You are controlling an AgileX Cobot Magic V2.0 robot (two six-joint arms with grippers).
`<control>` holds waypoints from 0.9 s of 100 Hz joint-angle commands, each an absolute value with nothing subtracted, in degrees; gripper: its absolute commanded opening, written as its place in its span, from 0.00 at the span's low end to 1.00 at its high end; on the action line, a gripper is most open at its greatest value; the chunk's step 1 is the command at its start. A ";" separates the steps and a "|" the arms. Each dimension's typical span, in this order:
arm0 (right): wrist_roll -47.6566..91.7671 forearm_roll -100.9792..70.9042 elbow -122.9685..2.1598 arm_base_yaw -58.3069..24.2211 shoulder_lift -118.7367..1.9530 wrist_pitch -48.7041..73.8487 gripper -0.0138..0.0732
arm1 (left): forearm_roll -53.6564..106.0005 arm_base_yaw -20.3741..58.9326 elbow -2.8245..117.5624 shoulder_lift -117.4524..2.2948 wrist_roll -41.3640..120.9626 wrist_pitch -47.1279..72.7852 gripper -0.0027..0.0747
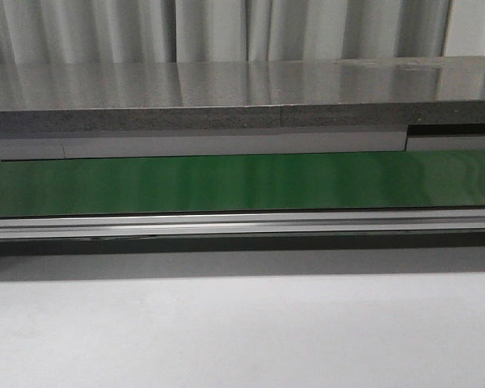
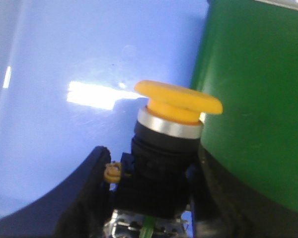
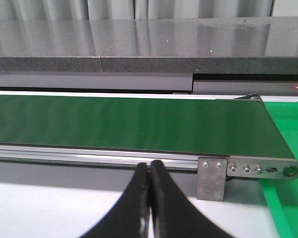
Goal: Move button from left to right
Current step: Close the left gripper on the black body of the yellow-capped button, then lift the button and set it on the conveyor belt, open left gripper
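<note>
In the left wrist view the button point(image 2: 171, 124) fills the middle: round yellow-orange cap, silvery band, black body. My left gripper point(image 2: 154, 173) is shut on its black body, one dark finger on each side. Behind it lie a bluish-white surface and green belt. In the right wrist view my right gripper point(image 3: 149, 171) is shut, fingertips pressed together with nothing between them, in front of the conveyor. Neither gripper nor the button shows in the front view.
A green conveyor belt point(image 1: 242, 182) with an aluminium side rail point(image 1: 242, 225) runs across the table, a grey stone-like ledge point(image 1: 226, 97) behind it. The belt's end roller bracket point(image 3: 248, 171) and a green mat point(image 3: 288, 148) show in the right wrist view. White tabletop point(image 1: 242, 331) lies in front.
</note>
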State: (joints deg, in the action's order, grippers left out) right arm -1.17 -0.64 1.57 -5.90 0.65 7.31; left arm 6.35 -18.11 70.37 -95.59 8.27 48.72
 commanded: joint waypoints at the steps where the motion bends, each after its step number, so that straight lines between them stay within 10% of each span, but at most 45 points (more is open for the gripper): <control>1: -1.10 0.00 0.60 -5.81 1.66 2.34 0.08 | 7.09 -16.23 71.69 -92.89 9.68 47.74 0.03; 70: -1.10 0.00 0.60 -5.81 1.66 2.34 0.08 | 9.75 -11.63 71.69 -97.23 11.00 45.78 0.05; 90: -1.10 0.00 0.60 -5.81 1.66 2.34 0.08 | 10.61 -11.53 71.69 -98.01 11.00 45.28 0.37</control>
State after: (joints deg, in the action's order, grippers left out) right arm -1.17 -0.64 1.57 -5.90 0.65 7.31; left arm 9.17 -11.84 70.37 -100.59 11.08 47.32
